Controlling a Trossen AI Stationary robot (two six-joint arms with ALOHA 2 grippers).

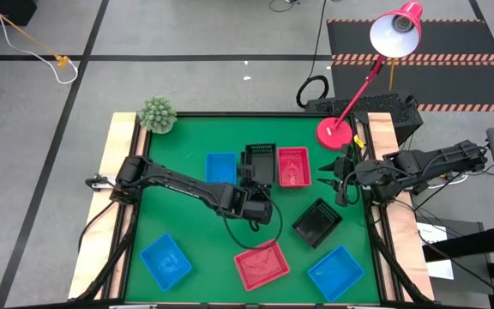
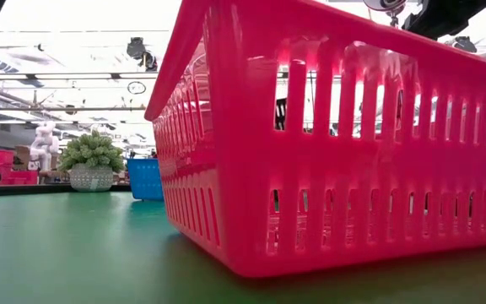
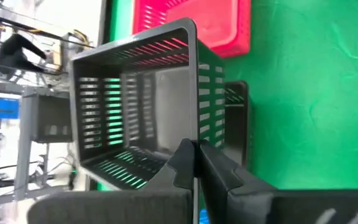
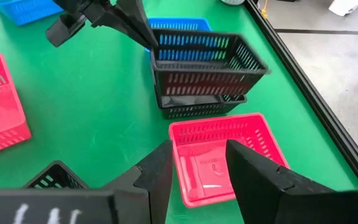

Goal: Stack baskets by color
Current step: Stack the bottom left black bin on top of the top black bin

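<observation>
My left gripper [image 1: 249, 181] is shut on a black basket [image 4: 207, 59] and holds it right over a second black basket [image 4: 197, 107] at the table's middle. A blue basket [image 1: 221, 168] lies left of this pair and a red basket [image 1: 293, 166] right of it. My right gripper [image 4: 197, 174] waits open above the table's right side, to the right of that red basket [image 4: 219, 155]. Nearer the front lie another black basket [image 1: 317, 221], a red one [image 1: 262, 263] and two blue ones [image 1: 165, 261] [image 1: 335, 272]. My left gripper pinches the rim of the upper black basket's near end wall [image 3: 196, 138], one finger inside the basket and one outside. The fingers [image 4: 135, 25] slant down from the table's near left. The basket is upright over the lower black one; whether the two touch I cannot tell.
A potted plant [image 1: 157, 114] stands at the far left corner. A red desk lamp's round base [image 1: 334, 133] sits at the far right corner. In the low view the near red basket [image 2: 336, 143] fills most of the picture. Bare green mat lies at the middle left.
</observation>
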